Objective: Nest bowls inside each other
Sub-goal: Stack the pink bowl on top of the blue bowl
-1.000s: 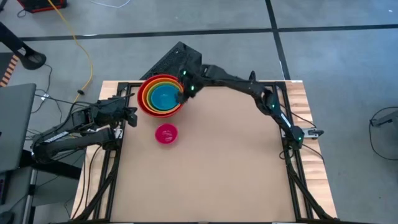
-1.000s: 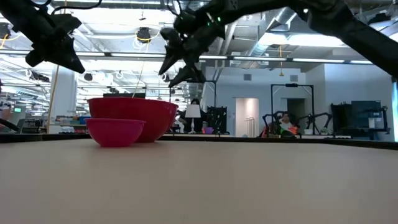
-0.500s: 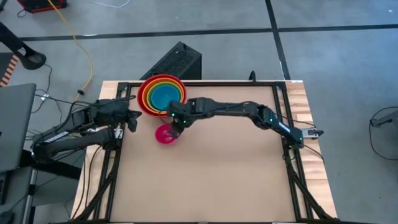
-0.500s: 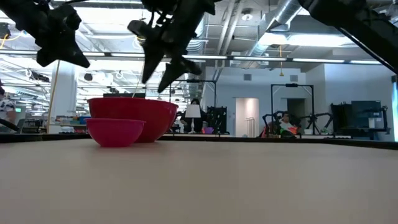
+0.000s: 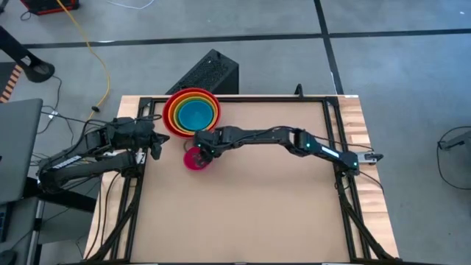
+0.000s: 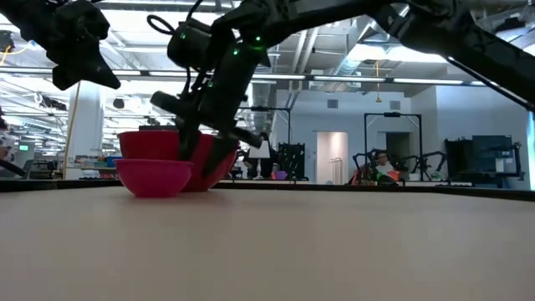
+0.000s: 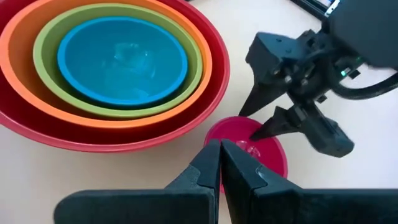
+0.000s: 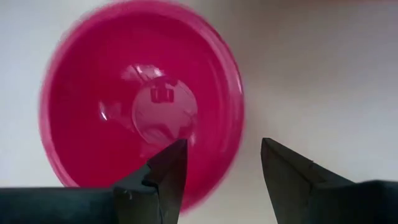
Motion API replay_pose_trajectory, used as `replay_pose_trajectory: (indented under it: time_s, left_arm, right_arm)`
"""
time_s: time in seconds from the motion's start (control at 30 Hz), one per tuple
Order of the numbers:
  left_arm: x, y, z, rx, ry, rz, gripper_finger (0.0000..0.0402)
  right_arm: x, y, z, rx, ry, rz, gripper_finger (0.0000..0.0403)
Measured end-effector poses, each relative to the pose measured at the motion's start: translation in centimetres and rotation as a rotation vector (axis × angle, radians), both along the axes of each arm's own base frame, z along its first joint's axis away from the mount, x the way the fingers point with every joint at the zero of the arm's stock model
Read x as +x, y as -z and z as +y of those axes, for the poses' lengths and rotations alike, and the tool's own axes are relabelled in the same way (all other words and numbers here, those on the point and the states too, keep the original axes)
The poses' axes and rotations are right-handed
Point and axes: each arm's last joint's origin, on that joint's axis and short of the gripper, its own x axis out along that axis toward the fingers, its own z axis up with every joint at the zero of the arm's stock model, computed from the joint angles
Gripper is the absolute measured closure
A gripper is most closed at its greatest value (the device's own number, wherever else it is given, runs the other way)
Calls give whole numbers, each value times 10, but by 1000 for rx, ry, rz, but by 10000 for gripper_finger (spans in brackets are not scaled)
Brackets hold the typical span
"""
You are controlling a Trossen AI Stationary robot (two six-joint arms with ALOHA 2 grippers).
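A red bowl stands at the table's far left, with an orange, a lime green and a blue bowl nested inside it. Just in front of the stack, the small magenta bowl sits upright on the table. My right gripper is open and points steeply down over this bowl's right rim. One finger hangs over the bowl's inside and the other beyond its outside; no touch shows. My left gripper is shut, empty, and held above the table's left edge, pointing toward the bowls.
Bare tan tabletop stretches to the right of the bowls and toward the near edge. A black box sits on the floor just beyond the far edge. My right arm reaches across the table's middle from the right.
My right gripper has moved from above the nested stack toward the near edge and down, tipping more steeply. It now stands over the magenta bowl's rim, still open. The bowls have not moved.
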Motion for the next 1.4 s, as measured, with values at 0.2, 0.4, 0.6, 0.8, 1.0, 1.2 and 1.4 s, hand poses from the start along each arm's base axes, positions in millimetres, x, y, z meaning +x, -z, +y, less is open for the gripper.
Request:
replay_pose_trajectory:
  time_s: [0.2, 0.4, 0.6, 0.8, 1.0, 1.2, 1.4]
  left_arm:
    - [0, 0, 0, -3, -3, 3, 401]
    - [0, 0, 0, -1, -27, 3, 402]
    - [-1, 0, 1, 2, -40, 5, 401]
    - [-1, 0, 1, 5, -48, 5, 401]
    - [-1, 0, 1, 11, -59, 8, 402]
    - [-1, 0, 2, 14, -66, 9, 401]
    - [-1, 0, 2, 22, -79, 11, 401]
  right_arm:
    - [7, 14, 1, -1, 10, -10, 202]
    - [9, 15, 7, 4, -7, -31, 263]
    - [9, 15, 9, 3, -22, -30, 365]
    - [11, 8, 17, 66, -91, -51, 385]
    - [4, -26, 28, 81, -170, -123, 394]
    - [-6, -70, 20, 49, -177, -232, 396]
    - [-15, -102, -3, 5, -156, -334, 396]
